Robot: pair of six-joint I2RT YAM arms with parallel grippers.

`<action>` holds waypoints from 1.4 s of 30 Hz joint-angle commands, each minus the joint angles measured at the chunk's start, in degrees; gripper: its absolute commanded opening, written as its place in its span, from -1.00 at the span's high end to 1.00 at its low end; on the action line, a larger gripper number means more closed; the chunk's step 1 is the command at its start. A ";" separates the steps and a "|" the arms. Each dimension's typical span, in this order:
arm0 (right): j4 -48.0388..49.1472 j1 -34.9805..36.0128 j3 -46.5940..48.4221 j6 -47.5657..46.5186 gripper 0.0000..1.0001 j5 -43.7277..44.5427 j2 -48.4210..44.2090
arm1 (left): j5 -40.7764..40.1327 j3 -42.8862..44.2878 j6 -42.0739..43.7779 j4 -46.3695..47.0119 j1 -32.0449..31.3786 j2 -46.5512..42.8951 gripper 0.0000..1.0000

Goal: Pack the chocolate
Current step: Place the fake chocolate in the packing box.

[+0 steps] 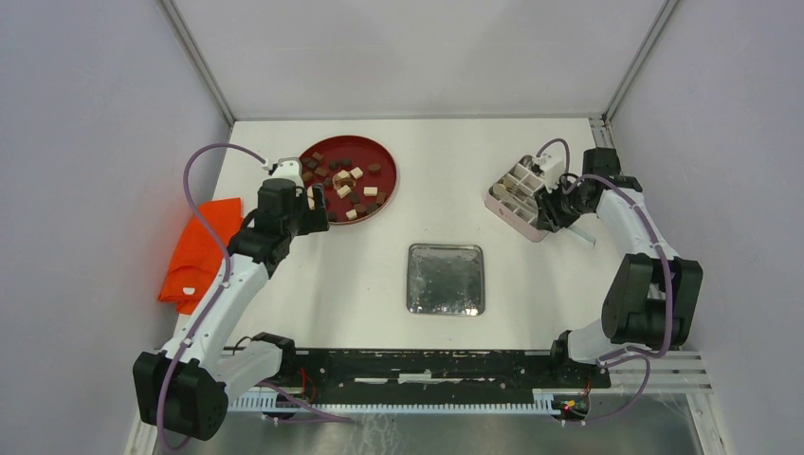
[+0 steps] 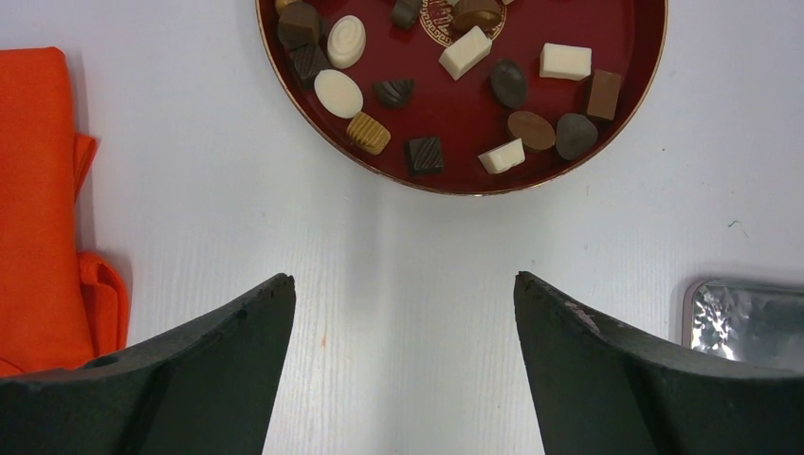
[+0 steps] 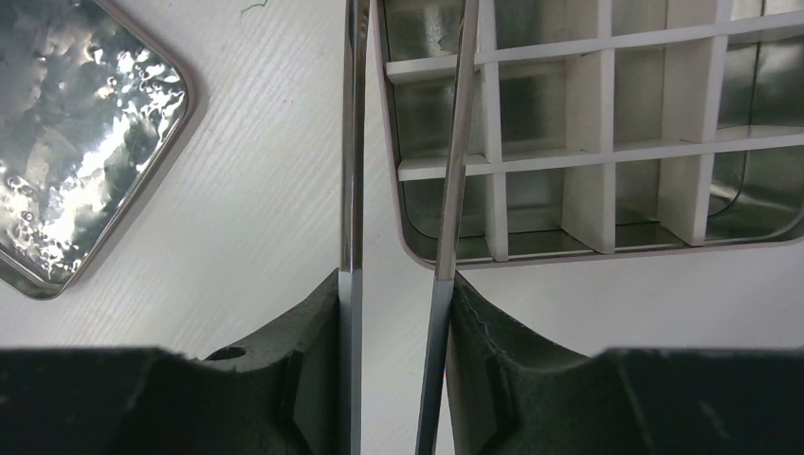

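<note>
right gripper [image 3: 396, 280] clamps tweezers [image 3: 352, 190] (chocolate [image 2: 338, 93] on plate [image 2: 630, 28])

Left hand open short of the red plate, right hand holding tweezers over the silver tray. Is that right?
Wrong place: the right wrist view shows the tweezers in the right hand at the grid box, the silver tray off aside. Rest holds.

Bite-size chocolate pieces [image 2: 338, 93] in dark brown, light brown and cream-white are seen scattered on a round red plate [image 2: 630, 38]. Oval and square shapes are mixed together.
</note>
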 commanded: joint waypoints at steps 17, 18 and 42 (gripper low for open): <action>0.17 -0.25 1.65 -1.69 0.45 -1.43 3.06 | 0.45 -0.02 3.06 1.89 0.36 -0.71 -0.80; -0.01 -0.28 1.61 -1.70 0.41 -1.59 3.10 | 0.49 -0.02 3.02 1.89 0.36 -0.65 -0.80; -0.71 -0.29 3.66 -1.24 0.17 -2.11 1.85 | 0.56 -0.02 3.09 1.89 0.40 -0.82 -0.79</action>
